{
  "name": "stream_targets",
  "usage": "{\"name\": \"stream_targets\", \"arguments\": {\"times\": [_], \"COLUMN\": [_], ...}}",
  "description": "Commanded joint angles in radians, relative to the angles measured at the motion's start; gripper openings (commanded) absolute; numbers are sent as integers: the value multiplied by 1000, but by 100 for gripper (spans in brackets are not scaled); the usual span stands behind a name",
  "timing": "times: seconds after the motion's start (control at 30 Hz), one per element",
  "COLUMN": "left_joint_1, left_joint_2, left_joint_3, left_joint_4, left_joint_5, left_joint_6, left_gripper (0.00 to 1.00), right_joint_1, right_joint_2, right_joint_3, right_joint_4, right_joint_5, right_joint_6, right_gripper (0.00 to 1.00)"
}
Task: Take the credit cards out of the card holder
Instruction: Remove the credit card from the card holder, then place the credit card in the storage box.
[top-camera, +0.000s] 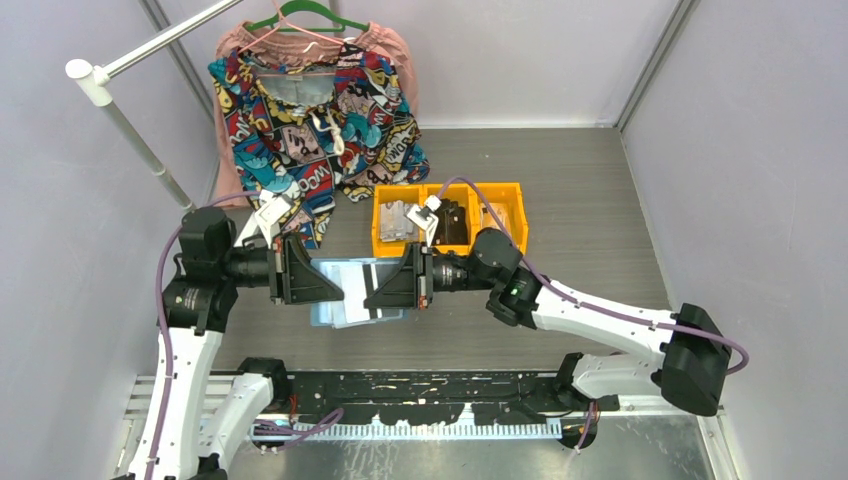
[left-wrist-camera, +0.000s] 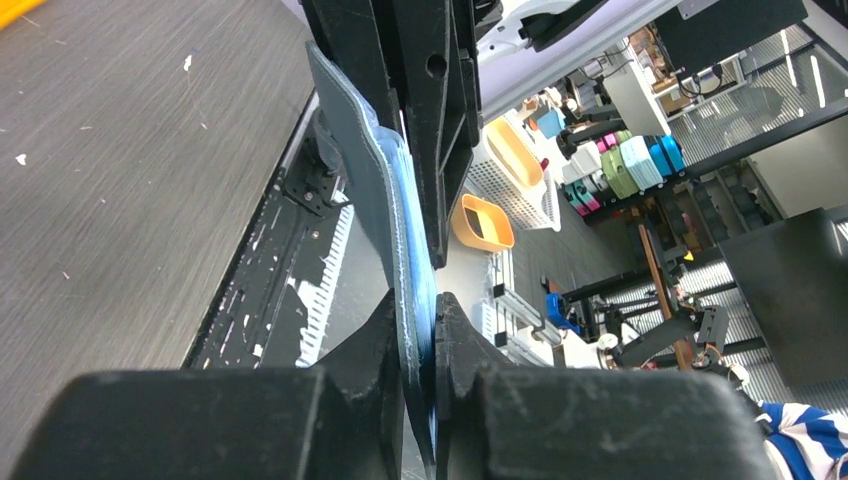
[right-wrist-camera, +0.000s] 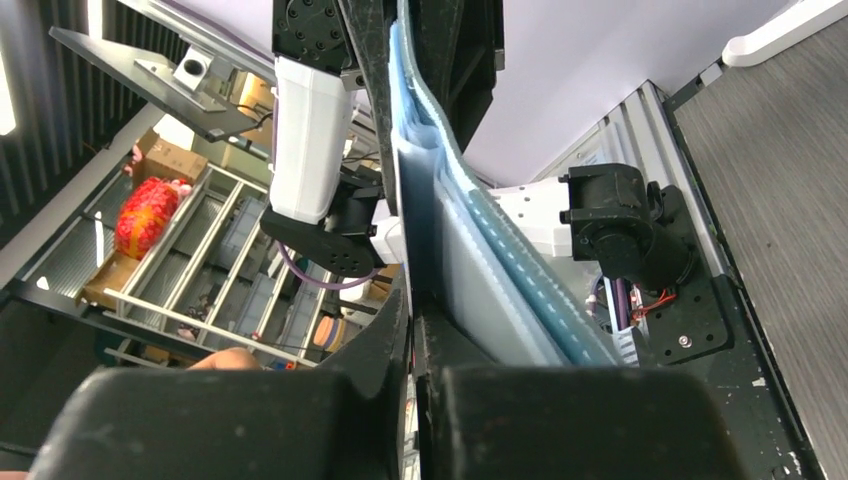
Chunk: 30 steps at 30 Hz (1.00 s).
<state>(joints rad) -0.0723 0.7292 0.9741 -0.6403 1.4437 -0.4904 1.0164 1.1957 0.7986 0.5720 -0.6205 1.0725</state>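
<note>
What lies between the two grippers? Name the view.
The card holder, clamped by the left gripper, with a card in it pinched by the right gripper; seen in the top external view.

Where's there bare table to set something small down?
Bare grey wood-grain tabletop lies right of the orange plastic bins toward the right wall, and in a strip between the held teal-blue folding wallet and the black near rail. Crowded: back left under the hanging comic-print shirt, and the centre around the wallet.

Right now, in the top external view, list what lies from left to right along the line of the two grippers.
left gripper → card holder, clamped by the left gripper only → right gripper
</note>
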Motion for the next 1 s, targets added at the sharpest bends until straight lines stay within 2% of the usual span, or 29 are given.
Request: {"name": "stream_targets", "arguments": {"times": [0.0, 0.07, 0.3, 0.43, 0.5, 0.57, 0.67, 0.73, 0.97], "left_joint_1": [-3, -1, -2, -2, -1, -1, -2, -2, -2], "left_joint_2": [-3, -1, 3, 19, 25, 22, 3, -15, -70], "left_joint_3": [22, 21, 35, 99, 125, 137, 166, 188, 172], "left_joint_4": [57, 63, 58, -150, -232, -272, -305, -356, -265], "left_joint_5": [13, 8, -51, -170, -243, -252, -223, -201, -166], "left_joint_6": [-9, -9, 22, 249, 347, 409, 451, 522, 412], "left_gripper": [0, 0, 0, 0, 0, 0, 0, 0, 0], "right_joint_1": [-18, -41, -169, -361, -496, -541, -544, -537, -470], "right_joint_2": [-70, -120, -245, -304, -287, -159, 84, 189, 528], "right_joint_3": [1, -18, -57, 5, 56, 107, 243, 274, 471], "right_joint_4": [63, 17, -142, -388, -535, -562, -707, -690, -705], "right_joint_5": [25, 30, -22, -61, 1, 83, 117, 152, 272], "right_joint_6": [2, -15, -52, -147, -207, -213, -291, -316, -390], "right_gripper": [4, 1, 1, 1, 1, 1, 1, 1, 2]}}
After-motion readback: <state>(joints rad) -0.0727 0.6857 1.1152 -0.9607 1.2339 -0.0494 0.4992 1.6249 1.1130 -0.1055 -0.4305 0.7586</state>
